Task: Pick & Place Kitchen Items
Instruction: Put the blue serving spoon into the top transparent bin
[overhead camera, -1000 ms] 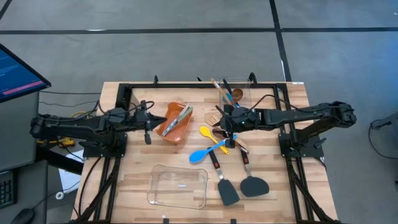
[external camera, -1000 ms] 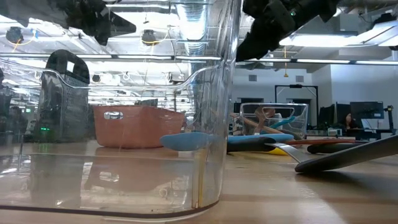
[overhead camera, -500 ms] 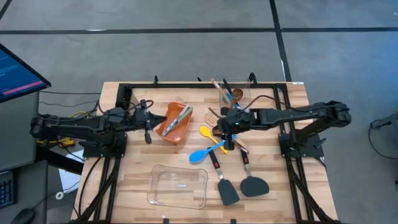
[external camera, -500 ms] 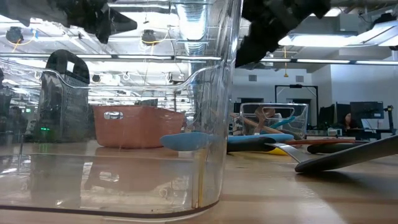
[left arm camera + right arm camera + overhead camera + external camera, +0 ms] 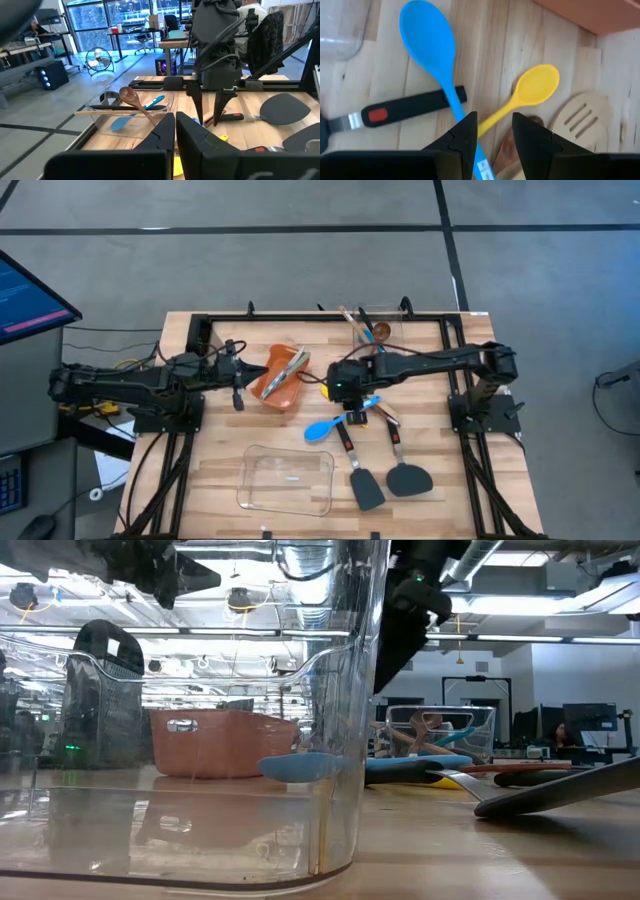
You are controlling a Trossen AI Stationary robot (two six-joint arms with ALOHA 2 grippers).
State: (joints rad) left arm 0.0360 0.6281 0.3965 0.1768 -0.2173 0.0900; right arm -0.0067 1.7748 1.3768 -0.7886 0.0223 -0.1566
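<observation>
Right gripper (image 5: 347,392) has moved down since the earlier frames, staying over the utensil pile, and is now hanging over the yellow spoon (image 5: 532,90). Its fingers (image 5: 465,131) are standing narrowly apart, one on each side of the yellow spoon's handle, not closed on it as far as the wrist view shows. Blue spoon (image 5: 431,49) is lying on the wooden table (image 5: 220,435) just beside the yellow one, its handle crossing over a black spatula handle (image 5: 407,109) with a red patch. Slotted wooden turner (image 5: 585,119) is lying beside the yellow spoon's bowl. Two black spatulas (image 5: 388,476) are lying near the table's front edge, beside a clear flat container (image 5: 286,480). A second clear container (image 5: 131,105) at the back is holding a wooden spoon (image 5: 131,97) and other tools. Left gripper (image 5: 238,380) is waiting beside the orange bin, fingers pressed together, holding nothing.
</observation>
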